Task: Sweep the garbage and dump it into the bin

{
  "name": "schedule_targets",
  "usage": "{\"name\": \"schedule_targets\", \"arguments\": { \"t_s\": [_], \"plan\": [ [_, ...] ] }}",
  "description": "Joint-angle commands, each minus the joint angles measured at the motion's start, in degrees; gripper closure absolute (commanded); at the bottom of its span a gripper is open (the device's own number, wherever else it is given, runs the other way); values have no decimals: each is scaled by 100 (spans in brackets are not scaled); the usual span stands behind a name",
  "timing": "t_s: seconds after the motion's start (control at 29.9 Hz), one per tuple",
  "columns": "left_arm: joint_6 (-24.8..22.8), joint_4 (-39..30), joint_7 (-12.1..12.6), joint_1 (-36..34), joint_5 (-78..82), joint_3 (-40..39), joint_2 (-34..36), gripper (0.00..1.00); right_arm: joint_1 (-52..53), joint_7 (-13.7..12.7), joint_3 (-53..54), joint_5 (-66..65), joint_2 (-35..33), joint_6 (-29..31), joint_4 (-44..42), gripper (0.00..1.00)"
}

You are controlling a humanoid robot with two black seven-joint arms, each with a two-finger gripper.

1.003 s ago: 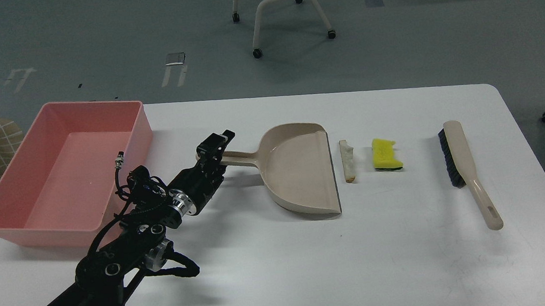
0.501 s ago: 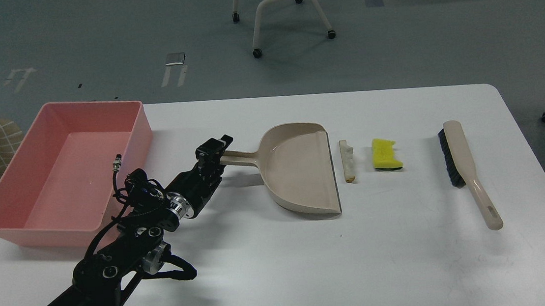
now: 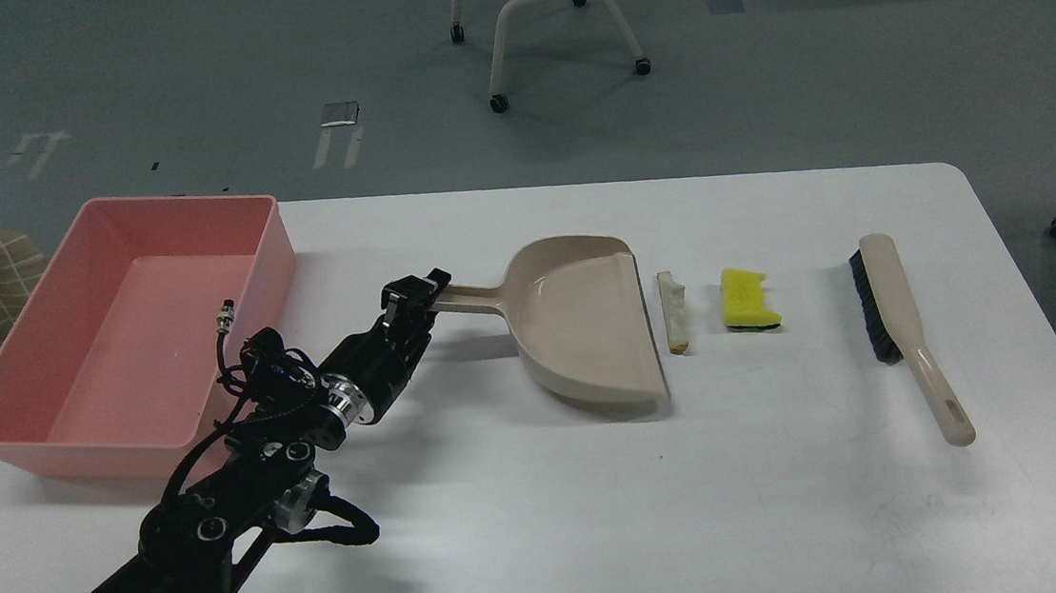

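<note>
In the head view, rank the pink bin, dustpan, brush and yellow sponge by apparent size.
1. pink bin
2. dustpan
3. brush
4. yellow sponge
All sit at similar depth, so the order looks reliable.

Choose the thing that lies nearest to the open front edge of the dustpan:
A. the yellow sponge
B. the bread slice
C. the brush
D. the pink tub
B: the bread slice lies right beside the front edge of the dustpan, between it and the yellow sponge; the brush is farther right, and the pink tub is far left.
</note>
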Motion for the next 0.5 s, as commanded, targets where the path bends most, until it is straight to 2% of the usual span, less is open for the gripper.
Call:
{"name": "schedule_targets", "arguments": {
  "t_s": [0.0, 0.27, 0.4, 0.47],
  "plan": [
    [5, -41, -81, -9, 25, -1, 25, 94, -12, 0, 4, 0, -33, 9, 13, 0],
    [5, -94, -195, -35, 43, -10, 200, 95, -109, 88, -5, -684, -375, 53, 57, 0],
    [5, -129, -301, -79, 43, -1, 324, 96, -266, 88, -31, -1467, -779, 210, 250, 0],
    [5, -129, -327, -88, 52, -1, 341, 96, -433, 88, -40, -1862, -1217, 491, 338, 0]
  ]
}}
